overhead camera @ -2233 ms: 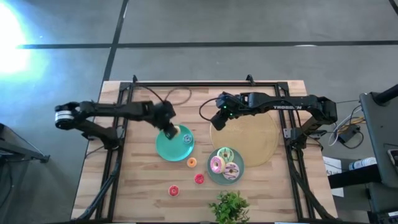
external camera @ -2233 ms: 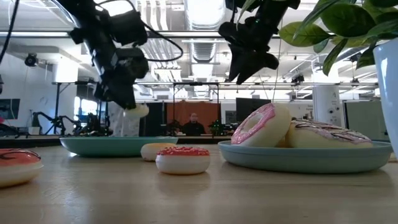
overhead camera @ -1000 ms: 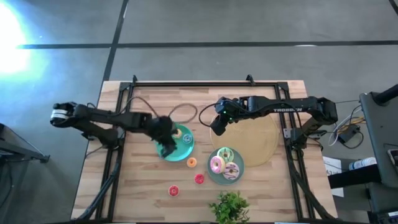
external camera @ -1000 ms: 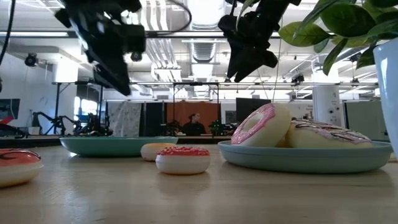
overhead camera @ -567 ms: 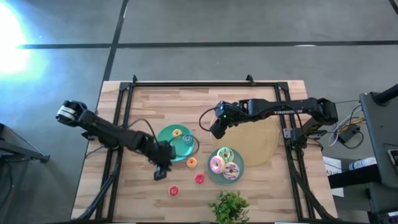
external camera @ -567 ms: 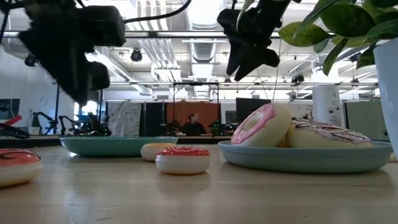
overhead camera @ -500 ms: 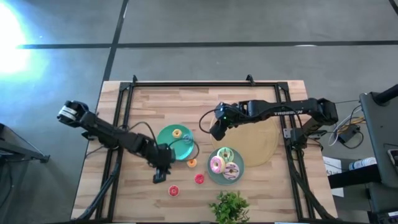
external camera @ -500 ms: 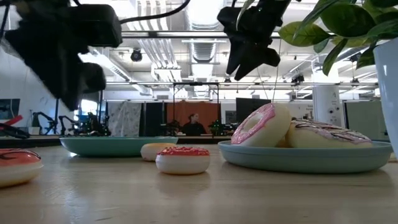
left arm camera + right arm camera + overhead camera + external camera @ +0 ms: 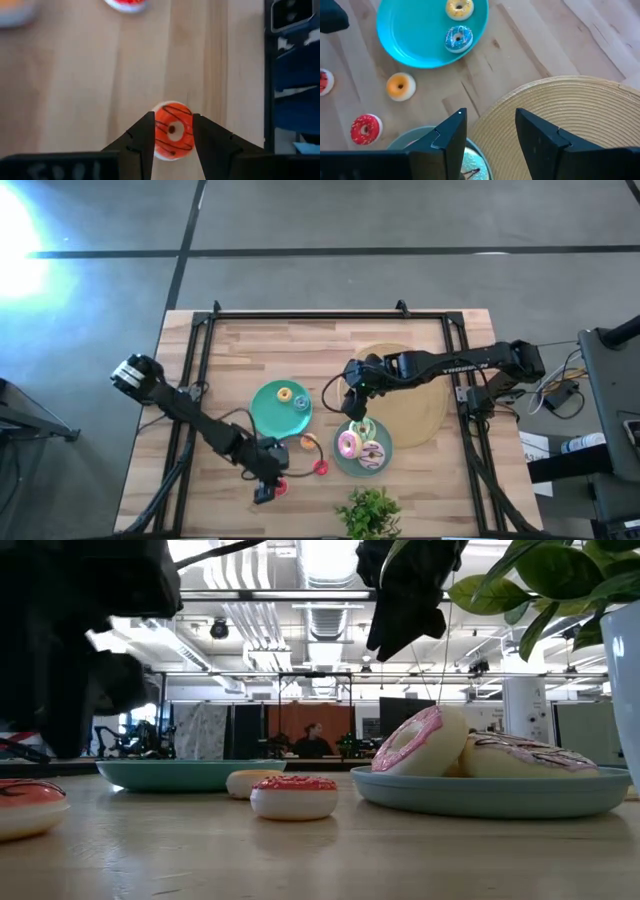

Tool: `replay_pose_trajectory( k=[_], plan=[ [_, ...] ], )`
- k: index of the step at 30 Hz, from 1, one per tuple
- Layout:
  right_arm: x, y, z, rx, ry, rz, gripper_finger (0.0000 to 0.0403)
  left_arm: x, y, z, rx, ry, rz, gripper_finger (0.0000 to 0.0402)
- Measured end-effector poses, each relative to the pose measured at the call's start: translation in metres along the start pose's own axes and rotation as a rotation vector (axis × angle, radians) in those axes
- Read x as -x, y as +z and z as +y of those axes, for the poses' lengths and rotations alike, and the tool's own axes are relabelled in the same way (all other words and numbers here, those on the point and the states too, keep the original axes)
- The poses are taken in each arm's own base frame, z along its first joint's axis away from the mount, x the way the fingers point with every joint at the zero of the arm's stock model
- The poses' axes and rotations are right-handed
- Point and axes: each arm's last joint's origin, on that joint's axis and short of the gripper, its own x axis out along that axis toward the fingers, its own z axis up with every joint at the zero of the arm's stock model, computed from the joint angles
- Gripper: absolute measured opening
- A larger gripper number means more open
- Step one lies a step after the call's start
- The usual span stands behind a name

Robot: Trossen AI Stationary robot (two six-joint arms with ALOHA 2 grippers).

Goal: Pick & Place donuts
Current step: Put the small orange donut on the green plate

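High view: the left tool (image 9: 267,488) hangs spread over a red-orange striped donut (image 9: 172,130) near the tabletop's (image 9: 230,360) front edge, a potted plant (image 9: 370,512) close by. The right tool (image 9: 487,135), released, hovers over the tan mat (image 9: 560,100) beside the teal plate (image 9: 262,412) carrying yellow (image 9: 459,8) and blue donuts (image 9: 458,38); an orange (image 9: 400,85) and a red donut (image 9: 365,127) lie loose.

a pale wooden plank table (image 9: 230,350) carries it all. on it, a round teal plate (image 9: 266,414) sits left of centre, a large tan woven round mat (image 9: 415,405) right of it, and a second teal plate (image 9: 340,462) overlaps the mat's near edge. loose on the wood: a small orange donut (image 9: 400,85), a red sprinkled donut (image 9: 365,128), a red chocolate-drizzled donut (image 9: 172,131). a green potted plant (image 9: 368,513) stands at the front edge.
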Motion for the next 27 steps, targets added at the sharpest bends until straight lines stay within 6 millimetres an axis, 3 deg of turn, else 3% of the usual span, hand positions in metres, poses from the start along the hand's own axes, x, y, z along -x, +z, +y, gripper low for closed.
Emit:
replay_pose_trajectory(
  k=[10, 20, 27],
  plan=[
    [0.002, -0.006, 0.01, 0.058, -0.024, -0.022, 0.0162, -0.026, -0.002, -0.009, 0.07, 0.058, 0.054, 0.0105],
    [0.002, -0.006, 0.01, 0.085, -0.032, -0.028, 0.0157, -0.008, 0.001, -0.011, 0.105, 0.117, 0.037, 0.0101],
    [0.002, -0.005, 0.009, 0.089, -0.069, -0.049, 0.0159, -0.007, -0.003, -0.007, 0.105, 0.142, 0.077, 0.01]
  ],
)
